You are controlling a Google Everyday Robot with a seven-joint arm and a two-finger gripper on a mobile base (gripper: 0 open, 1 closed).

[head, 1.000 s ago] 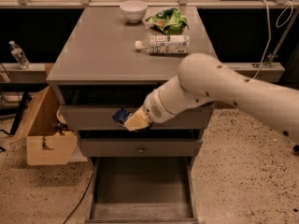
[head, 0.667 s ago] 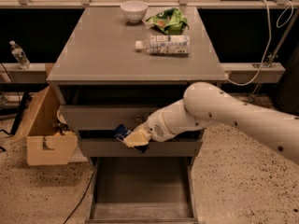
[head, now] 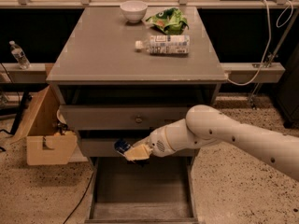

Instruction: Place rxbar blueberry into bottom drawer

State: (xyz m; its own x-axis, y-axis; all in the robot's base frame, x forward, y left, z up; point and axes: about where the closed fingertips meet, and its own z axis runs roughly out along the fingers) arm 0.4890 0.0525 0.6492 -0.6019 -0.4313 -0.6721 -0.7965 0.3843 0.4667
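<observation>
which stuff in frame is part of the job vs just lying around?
Job: dark navy-blue wrapped snack bar, gripped in the claw just above the open drawer; lowest grey wooden drawer, pulled out, floor bare.
Lying about: white ceramic bowl, green crinkled bag, white-labelled plastic bottle on its side, all on the cabinet top; brown cardboard box beside the cabinet.

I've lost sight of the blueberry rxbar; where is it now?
The rxbar is held in the claw, left of centre, before the middle drawer's front and above the open bottom drawer.
</observation>
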